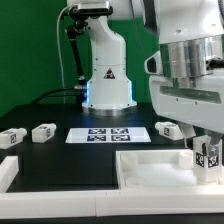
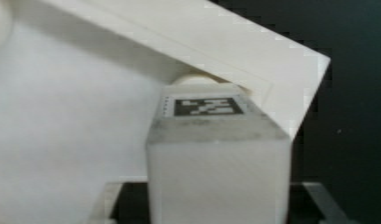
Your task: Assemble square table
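The square table slab (image 1: 152,166) is a white plastic square with a raised rim, lying at the front of the table. In the wrist view its corner (image 2: 160,50) fills the frame. My gripper (image 1: 205,148) is shut on a white tagged leg block (image 1: 211,156) and holds it upright at the slab's corner on the exterior view's right. In the wrist view the leg block (image 2: 213,150) stands between my fingers (image 2: 315,195), and its rounded end (image 2: 199,75) meets the corner rim. Three more leg blocks (image 1: 43,131) (image 1: 10,137) (image 1: 167,129) lie on the black table.
The marker board (image 1: 108,133) lies flat in the middle, behind the slab. The arm's white base (image 1: 107,75) stands at the back. A white border bar (image 1: 5,175) sits at the front on the exterior view's left.
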`<state>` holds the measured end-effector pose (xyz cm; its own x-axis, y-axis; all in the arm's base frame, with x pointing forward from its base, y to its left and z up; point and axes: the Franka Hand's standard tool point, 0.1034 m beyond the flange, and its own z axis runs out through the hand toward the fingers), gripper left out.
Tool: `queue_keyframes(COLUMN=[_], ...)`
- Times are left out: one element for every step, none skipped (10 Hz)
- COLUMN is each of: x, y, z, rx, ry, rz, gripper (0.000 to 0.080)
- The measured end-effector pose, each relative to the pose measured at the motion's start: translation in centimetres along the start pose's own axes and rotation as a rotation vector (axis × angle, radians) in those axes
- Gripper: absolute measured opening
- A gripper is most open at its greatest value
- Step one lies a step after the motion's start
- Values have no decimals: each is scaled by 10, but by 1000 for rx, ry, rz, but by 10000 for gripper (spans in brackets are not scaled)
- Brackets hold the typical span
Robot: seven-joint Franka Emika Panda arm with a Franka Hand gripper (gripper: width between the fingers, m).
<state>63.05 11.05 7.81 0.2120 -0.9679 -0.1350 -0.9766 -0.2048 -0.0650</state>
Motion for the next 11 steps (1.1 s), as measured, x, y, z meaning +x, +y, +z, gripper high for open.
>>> queue_keyframes(x=[-3, -3, -2, -3, -4, -7, -9, -9, -8, -8, -8], y=[0, 0, 0, 0, 1, 4, 1, 1, 2, 1, 2], z=[0, 0, 0, 0, 1, 0, -2, -1, -1, -1, -1], rx=[-8, -8, -8, -9, -21, -61, -71, -69, -71, -72, -74], ry=[-1, 1, 1, 0, 9, 32, 46, 39, 36, 35, 32], rz=[93, 116, 101, 74, 0, -205, -393, -428, -522, -558, -658], gripper=[291, 291, 291, 291, 449, 581, 581, 635, 647, 647, 649])
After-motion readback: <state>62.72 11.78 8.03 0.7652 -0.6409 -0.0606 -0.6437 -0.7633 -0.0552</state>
